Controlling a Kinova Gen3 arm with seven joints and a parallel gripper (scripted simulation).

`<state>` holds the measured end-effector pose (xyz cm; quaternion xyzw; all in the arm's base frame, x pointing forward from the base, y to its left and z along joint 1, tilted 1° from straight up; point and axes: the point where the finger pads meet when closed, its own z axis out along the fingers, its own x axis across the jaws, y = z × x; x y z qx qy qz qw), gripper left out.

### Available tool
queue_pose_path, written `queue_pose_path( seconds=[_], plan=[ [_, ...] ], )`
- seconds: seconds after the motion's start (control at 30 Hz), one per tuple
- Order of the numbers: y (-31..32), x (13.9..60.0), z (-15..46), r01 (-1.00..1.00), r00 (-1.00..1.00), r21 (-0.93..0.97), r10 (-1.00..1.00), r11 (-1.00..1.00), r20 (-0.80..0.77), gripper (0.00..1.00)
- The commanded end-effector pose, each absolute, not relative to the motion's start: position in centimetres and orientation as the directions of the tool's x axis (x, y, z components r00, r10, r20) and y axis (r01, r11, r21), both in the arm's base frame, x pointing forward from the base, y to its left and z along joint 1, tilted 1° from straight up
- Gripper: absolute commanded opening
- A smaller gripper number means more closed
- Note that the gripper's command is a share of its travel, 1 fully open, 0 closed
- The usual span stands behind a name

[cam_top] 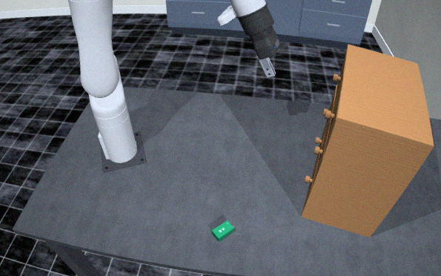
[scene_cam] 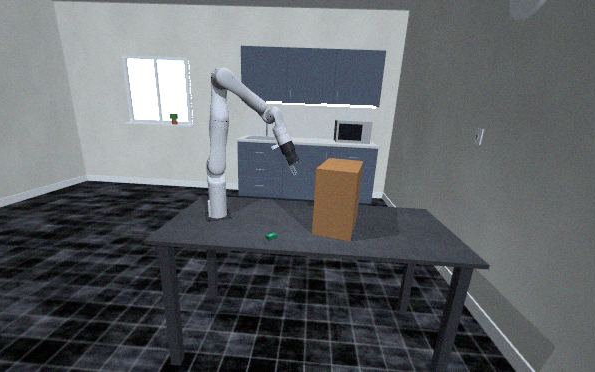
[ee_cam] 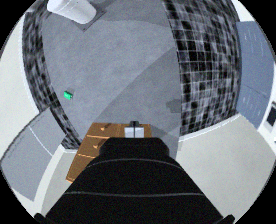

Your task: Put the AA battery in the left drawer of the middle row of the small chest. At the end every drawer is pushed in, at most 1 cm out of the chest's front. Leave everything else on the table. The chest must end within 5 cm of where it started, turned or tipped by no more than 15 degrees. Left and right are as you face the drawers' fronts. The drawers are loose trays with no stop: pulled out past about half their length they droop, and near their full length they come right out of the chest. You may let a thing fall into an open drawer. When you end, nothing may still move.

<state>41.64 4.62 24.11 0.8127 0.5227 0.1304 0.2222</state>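
The small wooden chest [cam_top: 377, 167] [scene_cam: 336, 205] [ee_cam: 82, 164] stands upright on the table. Its fronts and round knobs face the arm's base and are seen edge-on in the top view. No drawer visibly stands out, but part of the fronts is hidden in the wrist view. My gripper [cam_top: 270, 75] [scene_cam: 295, 173] [ee_cam: 134, 126] is shut with nothing between its fingers. It hangs in the air in front of the chest's fronts, high above the table, toward the far side. The AA battery does not show in any view.
A green box-shaped block [cam_top: 223, 231] [scene_cam: 271, 236] [ee_cam: 68, 95] lies on the table [cam_top: 183, 185] [scene_cam: 287, 242] near its front edge, left of the chest in the top and exterior views. The arm's base [cam_top: 121, 148] [scene_cam: 217, 205] stands on the table's left part.
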Motion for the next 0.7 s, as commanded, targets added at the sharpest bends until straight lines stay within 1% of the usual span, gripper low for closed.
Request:
queue_pose_path(
  seconds=[0.0,0.67],
  plan=[
    [4.2,41.8,24.5,0.8,0.421,0.482,0.907,-0.358,-0.024,0.0],
    [4.6,40.9,25.8,0.852,0.432,0.336,0.902,-0.401,-0.019,0.0]
  ],
)
